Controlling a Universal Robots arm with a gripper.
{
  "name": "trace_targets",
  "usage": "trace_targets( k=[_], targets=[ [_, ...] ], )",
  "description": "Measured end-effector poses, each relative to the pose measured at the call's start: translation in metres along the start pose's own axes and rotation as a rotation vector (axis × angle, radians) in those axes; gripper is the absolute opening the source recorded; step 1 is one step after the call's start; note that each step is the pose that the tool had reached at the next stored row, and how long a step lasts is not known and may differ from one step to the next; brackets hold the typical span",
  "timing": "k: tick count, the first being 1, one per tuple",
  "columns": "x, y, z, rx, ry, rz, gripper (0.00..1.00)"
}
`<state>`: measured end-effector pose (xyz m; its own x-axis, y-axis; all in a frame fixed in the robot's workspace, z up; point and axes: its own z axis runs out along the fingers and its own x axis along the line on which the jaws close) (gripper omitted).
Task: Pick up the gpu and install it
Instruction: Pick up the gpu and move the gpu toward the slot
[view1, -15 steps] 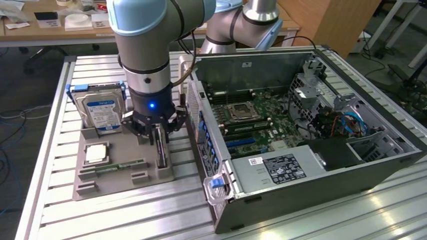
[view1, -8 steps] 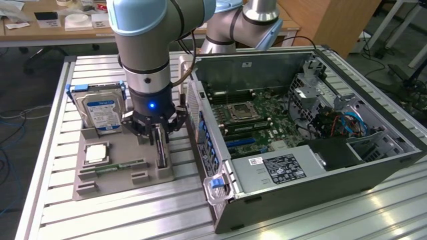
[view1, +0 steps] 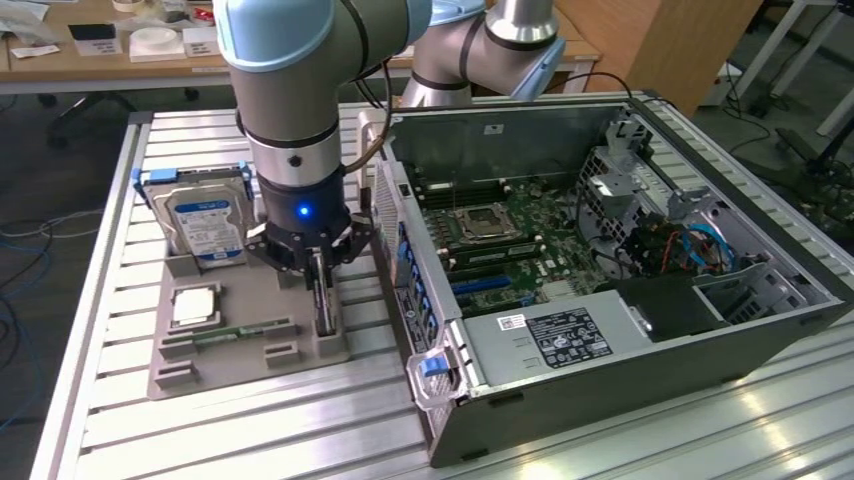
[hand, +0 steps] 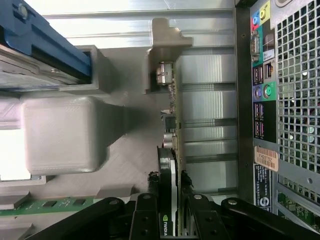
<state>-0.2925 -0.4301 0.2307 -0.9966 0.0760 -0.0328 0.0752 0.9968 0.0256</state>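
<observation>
The pick-up is in hand: the gripper (view1: 320, 275) (hand: 169, 176) is pinching the gpu (view1: 324, 315) (hand: 173, 107), its fingers (hand: 152, 176) seemingly pressing both faces, while the card is standing edgewise in the gray holder (view1: 200, 372) (beside the computer case (view1: 601, 340)). Freeing it calls for a straight upward pull.

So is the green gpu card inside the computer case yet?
Out: the gpu stands on edge in the grey tray, outside the case.

Robotics lab, slotted aluminium bench (view1: 200, 440), open computer tower (view1: 641, 385), cluttered wooden desks (view1: 40, 62) behind, loose floor cables (view1: 27, 235)

High exterior overlooks table (view1: 200, 430); wrist looks closely down, sharing gpu (hand: 167, 170).
</observation>
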Motion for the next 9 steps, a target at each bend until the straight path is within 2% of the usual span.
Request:
trace_targets(
  k=[9],
  targets=[
    [0.0000,0.0000,0.0000,-0.0001,0.0000,0.000,0.27]
  ],
)
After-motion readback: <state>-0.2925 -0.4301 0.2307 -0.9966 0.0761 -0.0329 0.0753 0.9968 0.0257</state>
